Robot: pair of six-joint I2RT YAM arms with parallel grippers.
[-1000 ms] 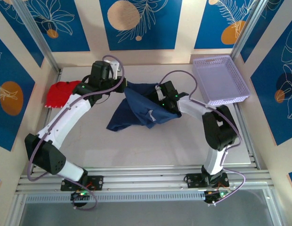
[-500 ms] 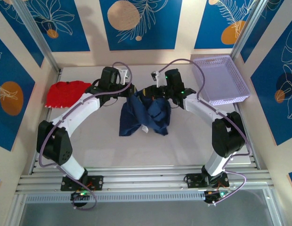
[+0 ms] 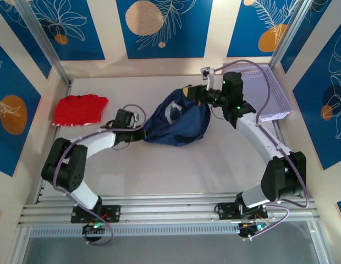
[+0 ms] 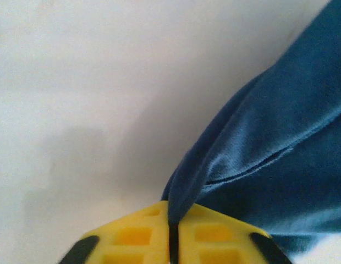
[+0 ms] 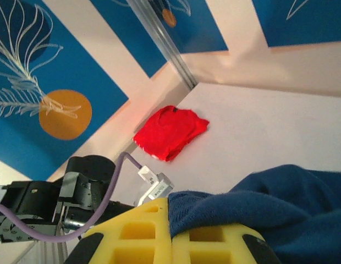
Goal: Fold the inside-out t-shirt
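Top external view: the navy t-shirt (image 3: pixel 179 125) is stretched btwn the two claws, just left of the purple basket (image 3: pixel 269 88). The right claw (image 3: pixel 190 92) sits btwn basket & shirt, at the shirt's upper edge, w/ that edge raised off the table. The left claw (image 3: pixel 142 132) is on the side of the shirt away from the basket, low by the table, at the shirt's lower left edge. A red garment (image 3: pixel 80 109) lies flat well left of the basket, beyond the shirt & apart from it.

Left wrist view: the left claw (image 4: pixel 173 236) has its yellow fingers pressed together on a fold of the shirt (image 4: pixel 280 154). Cloth comes out of the slit btwn them & fans up to the right, w/ a seam line across it. Pale table (image 4: pixel 77 82) takes up the left side, w/ a soft shadow next to the cloth.

Right wrist view: the right claw (image 5: pixel 170 234) is pressed together too, pinching a thick edge of the shirt (image 5: pixel 269 203), which bulges over one finger. Past it the red garment (image 5: pixel 170 132) lies on the table (image 5: pixel 258 121) near the wall corner. The left arm (image 5: pixel 49 203) w/ its purple cable shows at lower left.
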